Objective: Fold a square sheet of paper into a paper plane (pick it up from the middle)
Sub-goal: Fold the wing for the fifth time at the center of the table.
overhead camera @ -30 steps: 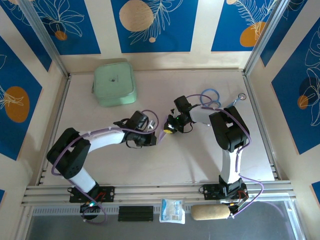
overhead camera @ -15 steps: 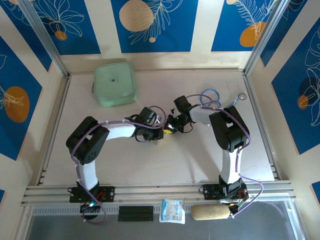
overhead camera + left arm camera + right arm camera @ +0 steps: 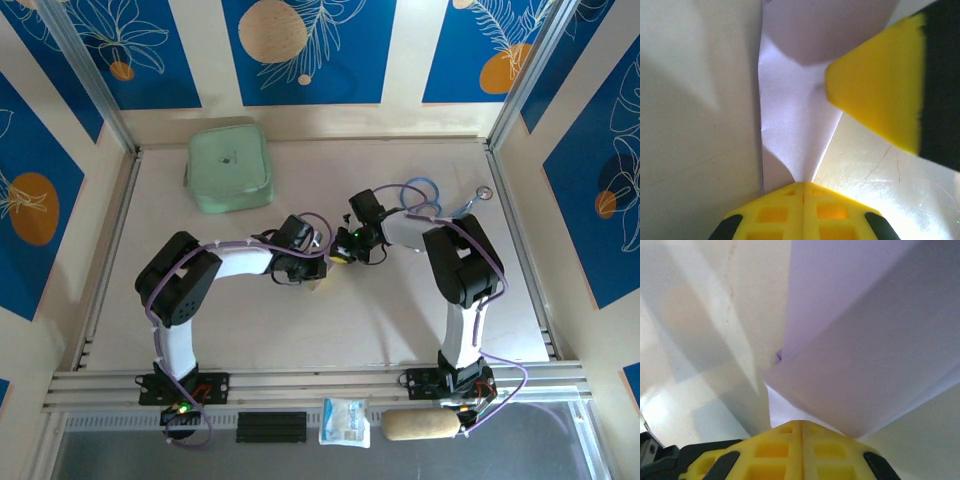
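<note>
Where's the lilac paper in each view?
Left wrist: lilac paper centre, above the shut left claw.
Right wrist: upper right, pinched in the shut right claw.
Top external: mostly hidden where both claws meet mid-table.
Shared landmark: right claw's yellow finger, also mid-table from above.

Bright, even light, perhaps from above; soft shadows, glare on the table, blurry close-up wrist views.
</note>
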`<state>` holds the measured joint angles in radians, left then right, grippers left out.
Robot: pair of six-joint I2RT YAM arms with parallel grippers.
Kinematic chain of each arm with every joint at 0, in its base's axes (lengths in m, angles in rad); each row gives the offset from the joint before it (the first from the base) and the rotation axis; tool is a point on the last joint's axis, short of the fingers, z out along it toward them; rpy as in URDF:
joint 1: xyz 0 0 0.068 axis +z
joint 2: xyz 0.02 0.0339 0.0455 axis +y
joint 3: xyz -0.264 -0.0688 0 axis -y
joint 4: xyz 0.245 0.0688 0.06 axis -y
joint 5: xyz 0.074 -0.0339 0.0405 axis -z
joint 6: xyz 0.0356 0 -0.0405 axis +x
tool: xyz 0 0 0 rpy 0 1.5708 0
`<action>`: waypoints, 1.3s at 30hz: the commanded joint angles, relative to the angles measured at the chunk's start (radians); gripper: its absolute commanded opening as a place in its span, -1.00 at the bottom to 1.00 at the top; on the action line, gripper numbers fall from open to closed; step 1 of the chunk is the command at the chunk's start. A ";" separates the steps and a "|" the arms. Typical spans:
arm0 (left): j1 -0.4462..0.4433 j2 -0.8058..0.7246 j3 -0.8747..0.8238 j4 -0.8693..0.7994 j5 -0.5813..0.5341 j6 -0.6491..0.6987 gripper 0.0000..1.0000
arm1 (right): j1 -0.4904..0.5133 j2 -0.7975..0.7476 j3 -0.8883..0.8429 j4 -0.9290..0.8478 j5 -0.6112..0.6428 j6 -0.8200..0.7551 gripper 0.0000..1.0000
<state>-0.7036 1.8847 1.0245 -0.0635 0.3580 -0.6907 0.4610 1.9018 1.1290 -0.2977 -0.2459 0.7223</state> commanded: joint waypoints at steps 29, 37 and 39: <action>0.001 0.040 -0.125 -0.069 -0.021 -0.032 -1.00 | -0.137 0.081 -0.038 0.104 0.026 -0.024 -0.89; -0.001 0.041 -0.166 -0.057 -0.016 -0.043 -1.00 | -0.200 0.097 -0.009 0.103 0.024 -0.034 -0.89; -0.002 0.037 -0.170 -0.059 -0.016 -0.042 -1.00 | -0.216 0.108 0.001 0.104 0.018 -0.031 -0.88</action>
<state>-0.7017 1.8729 0.9325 0.1055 0.3653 -0.7280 0.3035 1.9644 1.1069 -0.2039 -0.3557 0.6956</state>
